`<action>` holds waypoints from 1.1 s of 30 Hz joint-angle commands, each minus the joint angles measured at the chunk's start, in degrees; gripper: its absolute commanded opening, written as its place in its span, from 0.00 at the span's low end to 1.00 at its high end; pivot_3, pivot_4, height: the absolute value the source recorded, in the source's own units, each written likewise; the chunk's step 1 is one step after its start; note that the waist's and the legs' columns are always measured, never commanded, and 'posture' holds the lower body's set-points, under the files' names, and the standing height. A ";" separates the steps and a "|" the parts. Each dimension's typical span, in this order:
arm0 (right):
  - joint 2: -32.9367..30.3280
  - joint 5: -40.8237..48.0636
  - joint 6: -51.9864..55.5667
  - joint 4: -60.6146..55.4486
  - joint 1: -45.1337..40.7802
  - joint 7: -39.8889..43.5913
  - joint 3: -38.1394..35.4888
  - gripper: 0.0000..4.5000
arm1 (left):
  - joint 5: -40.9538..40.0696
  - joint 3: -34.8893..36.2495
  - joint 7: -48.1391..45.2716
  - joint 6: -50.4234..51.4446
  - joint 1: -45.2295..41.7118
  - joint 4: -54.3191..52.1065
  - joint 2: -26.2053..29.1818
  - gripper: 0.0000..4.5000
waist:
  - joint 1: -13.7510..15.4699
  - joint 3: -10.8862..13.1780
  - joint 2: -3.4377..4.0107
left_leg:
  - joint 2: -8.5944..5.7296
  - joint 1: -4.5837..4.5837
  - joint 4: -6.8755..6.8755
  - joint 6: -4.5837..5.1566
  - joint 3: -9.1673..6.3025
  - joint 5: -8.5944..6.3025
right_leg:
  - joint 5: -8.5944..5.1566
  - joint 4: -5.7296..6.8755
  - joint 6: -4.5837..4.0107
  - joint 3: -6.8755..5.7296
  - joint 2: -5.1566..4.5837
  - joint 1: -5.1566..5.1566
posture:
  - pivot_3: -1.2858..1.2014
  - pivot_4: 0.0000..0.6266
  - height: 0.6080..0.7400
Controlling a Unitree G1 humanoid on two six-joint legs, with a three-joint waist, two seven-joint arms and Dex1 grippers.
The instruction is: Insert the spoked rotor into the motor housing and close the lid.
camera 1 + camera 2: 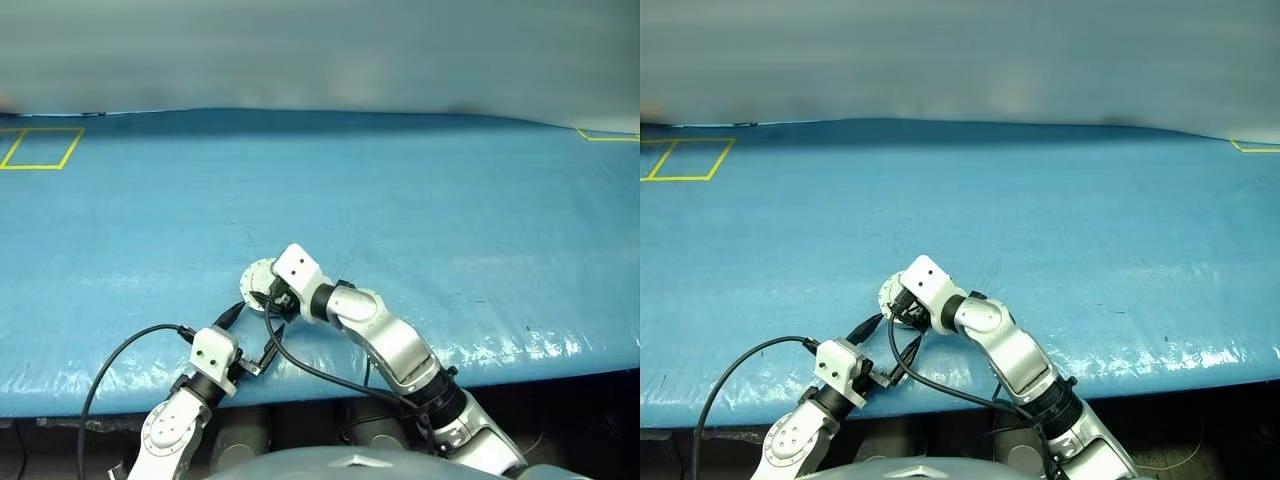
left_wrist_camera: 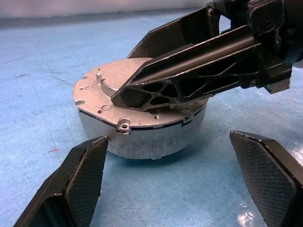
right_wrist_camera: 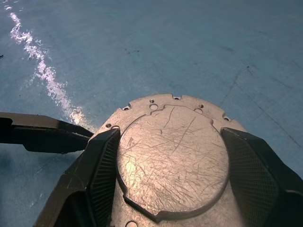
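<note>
Left wrist view shows the motor housing [image 2: 142, 127] sitting flat on the blue surface [image 2: 42, 71], a short grey cylinder with its lid [image 2: 102, 94] lying flush on top and a thin dark seam running round between the two. Judging from that, the lid is already closed; whether the spoked rotor is seated inside cannot be checked, since nothing of the interior shows. If it is, little seems left but a last press and letting go.

The right pincer [image 3: 168, 175] hangs just above the housing, its two black fingers [image 3: 102, 175] on either side of the raised, scratched round centre of the lid. They are closed on it and clamp it; in the left wrist view one of these fingers appears to rest on the lid's top. The left pincer [image 2: 177, 182] is released, its fingers wide apart and lying low on the surface just on the near side of the housing, touching nothing.

From the head camera the housing [image 1: 258, 276] lies near the surface's front edge and is partly covered by the right pincer, so only about half of its top shows. The hinge joining lid to housing is not visible anywhere, and the housing's far side is hidden behind the right pincer's fingers.
</note>
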 commanded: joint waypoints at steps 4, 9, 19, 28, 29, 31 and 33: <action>-0.52 -1.56 -0.96 1.01 -0.08 0.09 1.08 0.67 | -0.04 -0.29 -0.32 -0.86 -0.16 -1.68 0.03 1.00 | 0.01 -0.01 0.00 | 0.00 0.05 0.00 0.00 0.00 0.00 | 0.00 0.00 0.00 0.00 0.00 -0.01 | 0.52 0.24 1.00; -1.75 -1.67 -0.93 1.98 -1.26 1.70 0.84 0.67 | -0.02 -0.29 -0.19 -0.75 -0.16 -1.87 -0.03 1.00 | 0.02 -0.01 0.00 | 0.00 0.05 0.00 0.00 0.00 0.00 | 0.00 -0.01 0.00 0.00 -0.01 0.00 | 0.52 0.24 1.00; -1.68 -1.47 -2.15 3.98 -1.90 2.02 -0.33 0.67 | -0.31 -0.15 -0.03 -0.48 0.58 -2.41 -0.05 1.00 | 0.02 -0.02 -0.01 | 0.00 0.09 0.01 0.00 -0.01 0.00 | 0.00 0.00 0.00 0.00 -0.01 0.02 | 0.52 0.24 1.00; -1.11 -1.27 -2.38 5.61 -2.41 2.34 -1.02 0.67 | -0.78 1.06 -0.07 -0.67 2.97 -4.06 1.12 0.64 | -0.05 -0.03 0.00 | 0.03 0.10 0.01 -0.01 -0.01 0.00 | -0.01 0.00 0.00 -0.01 -0.04 0.01 | 0.52 0.24 1.00; -1.31 -1.35 -2.55 5.94 -2.67 2.66 -0.97 0.67 | -0.81 1.18 0.08 -0.56 3.11 -4.20 1.19 0.57 | -0.06 -0.04 0.00 | 0.03 0.10 0.01 -0.01 -0.01 0.00 | -0.01 0.00 0.01 -0.01 -0.06 0.01 | 0.52 0.24 1.00; -1.60 -1.48 -2.84 6.47 -3.09 3.12 -0.94 0.67 | -0.64 1.42 0.38 -0.53 3.32 -4.41 1.18 0.41 | -0.06 -0.04 0.00 | 0.03 0.11 0.01 -0.01 0.00 -0.01 | -0.03 0.00 0.03 -0.02 -0.09 0.01 | 0.52 0.24 1.00; -2.00 -1.43 -2.89 6.91 -3.69 3.82 -0.97 0.67 | -0.71 1.51 0.33 -0.55 3.33 -4.47 1.16 0.26 | -0.02 -0.04 0.00 | 0.02 0.10 0.01 -0.01 0.00 -0.01 | -0.02 -0.01 0.03 -0.03 -0.10 0.00 | 0.52 0.24 1.00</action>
